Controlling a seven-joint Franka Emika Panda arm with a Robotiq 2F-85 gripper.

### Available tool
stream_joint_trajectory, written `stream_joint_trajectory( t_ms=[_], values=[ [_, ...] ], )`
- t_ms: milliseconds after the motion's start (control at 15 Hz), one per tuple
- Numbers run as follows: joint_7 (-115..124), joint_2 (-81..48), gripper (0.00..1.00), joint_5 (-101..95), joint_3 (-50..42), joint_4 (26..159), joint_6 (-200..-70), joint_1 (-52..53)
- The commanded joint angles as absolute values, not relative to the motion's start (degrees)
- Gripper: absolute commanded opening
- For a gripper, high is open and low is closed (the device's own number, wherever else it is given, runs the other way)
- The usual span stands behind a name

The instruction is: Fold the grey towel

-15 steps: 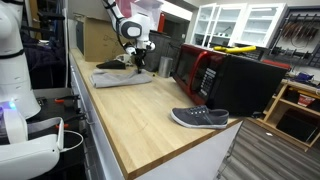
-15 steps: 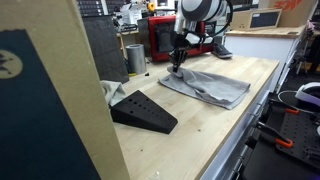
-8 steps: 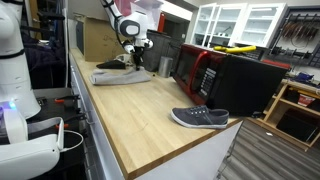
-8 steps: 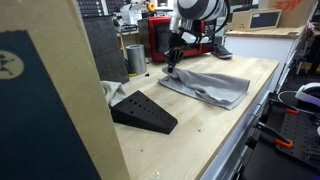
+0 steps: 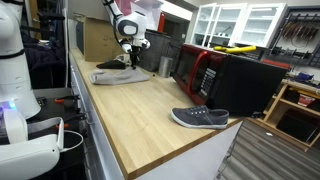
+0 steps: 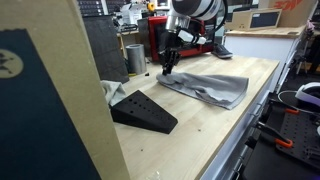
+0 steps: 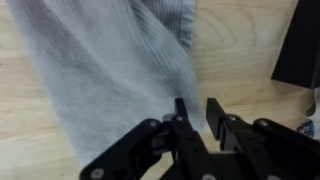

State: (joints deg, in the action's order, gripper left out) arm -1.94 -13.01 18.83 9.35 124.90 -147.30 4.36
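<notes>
Your long wooden table (image 5: 150, 125) carries everything here, with the red-and-black microwave (image 5: 225, 80) standing along its back edge. Your white arm (image 5: 127, 24) reaches down over the table's far stretch, past the microwave's end. The grey towel (image 5: 122, 76) lies flat on the wood beyond the microwave's far end and well apart from it. In an exterior view the towel (image 6: 208, 88) spreads slightly rumpled across the boards. A black wedge-shaped block (image 6: 145, 112) sits on the table, farther from the microwave than the towel is. The dark grey shoe (image 5: 200, 118) with its white sole rests in front of the microwave, toward the table's near corner and well apart from the towel. A metal cup (image 6: 135, 58) stands beside the microwave's red face. Your gripper (image 6: 167, 68) hangs low at the towel's edge, on the side toward the black wedge. In the wrist view the gripper (image 7: 197, 115) shows its jaws a little apart, one finger (image 7: 181, 110) at the rim of the towel (image 7: 110, 70), with no cloth clearly pinched.
</notes>
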Motion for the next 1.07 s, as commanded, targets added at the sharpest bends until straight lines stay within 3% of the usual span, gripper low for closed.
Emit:
stream_joint_trajectory(
  t_ms=[0,267,400,867,1000],
  values=[
    [-10.2,-10.4,0.6,27.1,10.9,126.2,-142.0,1.0],
    [-15.7,-5.1,0.91,26.4,6.8,131.5,-143.8,-2.1],
    [-19.5,-3.6,1.0,26.7,4.1,132.1,-142.7,-4.4],
    [-30.0,-5.9,1.0,29.5,-2.9,127.4,-127.2,-9.3],
    [-29.1,-5.3,1.0,29.5,-3.2,129.0,-130.1,-8.7]
  ],
)
